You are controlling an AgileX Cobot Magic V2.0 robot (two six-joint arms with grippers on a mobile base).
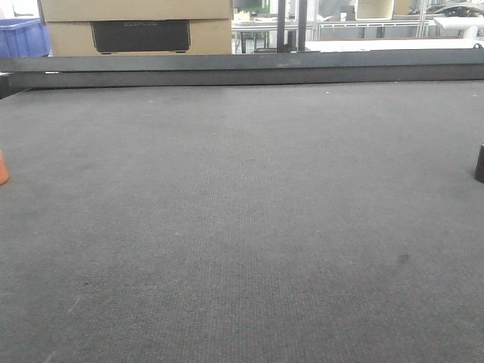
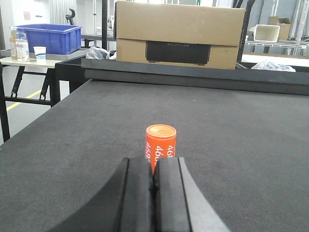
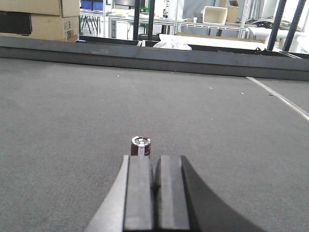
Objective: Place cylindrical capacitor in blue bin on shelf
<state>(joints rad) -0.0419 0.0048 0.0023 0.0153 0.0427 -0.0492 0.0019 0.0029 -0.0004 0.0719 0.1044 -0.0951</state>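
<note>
- Left gripper (image 2: 154, 166): the two dark pads are pressed flat against each other, with nothing between them.
- At twelve o'clock off those fingertips stands the orange can (image 2: 161, 145), upright on the mat, with white digits down its side. Its base is hidden behind the pads, so I can't tell whether they touch.
- Right gripper (image 3: 154, 164): its pads are pressed together too, and it is carrying nothing.
- The cylindrical capacitor (image 3: 141, 145) is on the table just beyond the right gripper's tips, at about eleven o'clock from them. It's a small dark upright cylinder with a pale metal top, standing free and not in any grip.
- From the front camera, the capacitor is only a dark sliver cut off at the three o'clock edge. The orange can is a scrap at the nine o'clock edge, so the two are well apart.
- Between them lies the grey woven table mat (image 1: 242, 227), with a raised dark rail (image 1: 242, 69) along its far side.
- Behind that rail, at about eleven o'clock in the front view, sits a cardboard box (image 1: 136, 26) with a black panel on its face.
- Further left, at ten o'clock in the left wrist view, a blue crate (image 2: 48, 37) rests on a pale side table (image 2: 29, 61), beside a clear bottle and a cup.
</note>
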